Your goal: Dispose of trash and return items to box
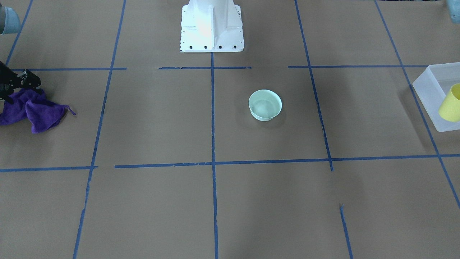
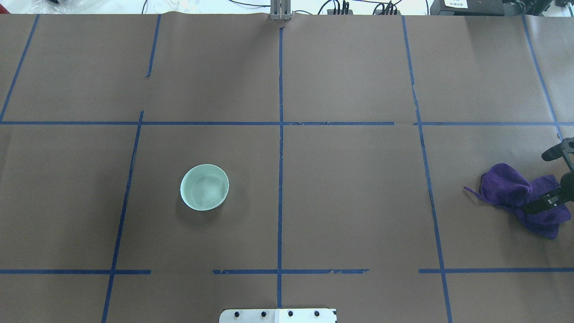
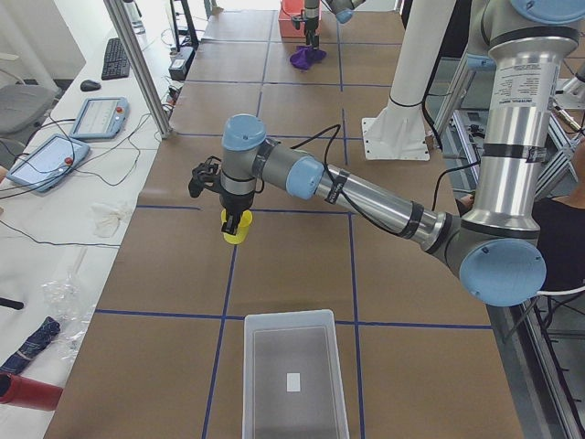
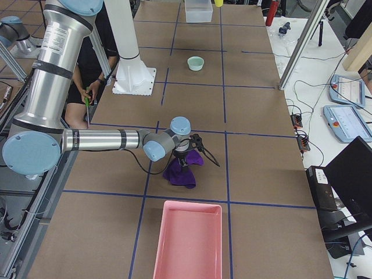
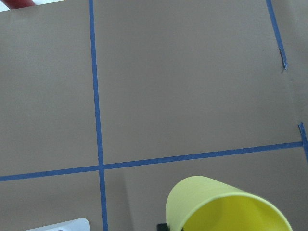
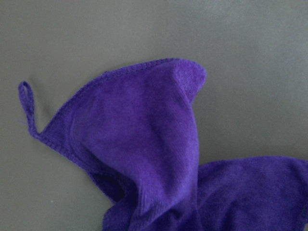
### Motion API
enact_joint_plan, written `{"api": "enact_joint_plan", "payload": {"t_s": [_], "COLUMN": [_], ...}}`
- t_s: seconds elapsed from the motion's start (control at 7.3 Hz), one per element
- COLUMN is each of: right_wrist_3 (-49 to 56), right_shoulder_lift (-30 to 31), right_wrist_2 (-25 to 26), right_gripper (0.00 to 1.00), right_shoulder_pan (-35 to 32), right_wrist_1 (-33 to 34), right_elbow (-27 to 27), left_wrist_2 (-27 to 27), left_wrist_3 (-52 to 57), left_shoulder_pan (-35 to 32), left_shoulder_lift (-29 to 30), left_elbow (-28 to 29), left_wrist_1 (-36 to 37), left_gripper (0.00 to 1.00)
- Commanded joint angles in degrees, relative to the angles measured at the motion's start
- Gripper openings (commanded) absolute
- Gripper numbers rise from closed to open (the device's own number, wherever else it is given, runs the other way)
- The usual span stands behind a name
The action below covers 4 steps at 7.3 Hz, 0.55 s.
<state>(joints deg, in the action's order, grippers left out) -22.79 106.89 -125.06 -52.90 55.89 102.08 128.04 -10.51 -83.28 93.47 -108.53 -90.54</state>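
The yellow cup (image 3: 235, 230) hangs in my left gripper (image 3: 234, 222), above the table and short of the frosted-white box (image 3: 292, 375). The cup fills the lower right of the left wrist view (image 5: 226, 207), and a corner of the box (image 5: 62, 225) shows to the left of it. In the front view the cup (image 1: 451, 102) overlaps the box (image 1: 429, 84) at the right edge. The mint-green bowl (image 2: 204, 187) stands upright and empty on the table, apart from both arms. My right gripper (image 2: 540, 204) is open just above a purple cloth (image 2: 511, 188), folded into a peak in the right wrist view (image 6: 159, 144).
A pink tray (image 4: 189, 238) lies near the table's right end, just beyond the cloth. The white robot base (image 1: 212, 27) stands at the table's middle edge. Blue tape lines cross the brown table. A red bottle (image 3: 23, 391) and tablets lie on the side bench.
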Motion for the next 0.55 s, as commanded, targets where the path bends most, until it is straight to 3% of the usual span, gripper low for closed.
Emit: {"api": "enact_joint_plan", "payload": {"t_s": [0.0,0.27,0.41], "right_wrist_3": [0.2,0.2,-0.32], "right_shoulder_lift": [-1.94,-4.32,-4.24], "right_wrist_2": [0.08,-0.01,-0.27], "right_gripper": [1.0,1.0,0.5], "right_shoulder_pan": [0.95,0.95,0.87], "right_wrist_1": [0.0,0.0,0.0], "right_elbow": [-1.6,-4.07,-4.16], "left_wrist_2": [-0.07,-0.07,-0.16], "left_wrist_3": [6.53,9.8,9.98], "left_shoulder_pan": [-2.75,-3.64,-3.91], "left_shoulder_lift": [-0.04,-0.48,-0.57], "left_elbow": [2.78,4.02,4.72], "left_wrist_1": [0.01,-0.08,-0.17], "left_gripper": [0.0,0.0,0.0]}}
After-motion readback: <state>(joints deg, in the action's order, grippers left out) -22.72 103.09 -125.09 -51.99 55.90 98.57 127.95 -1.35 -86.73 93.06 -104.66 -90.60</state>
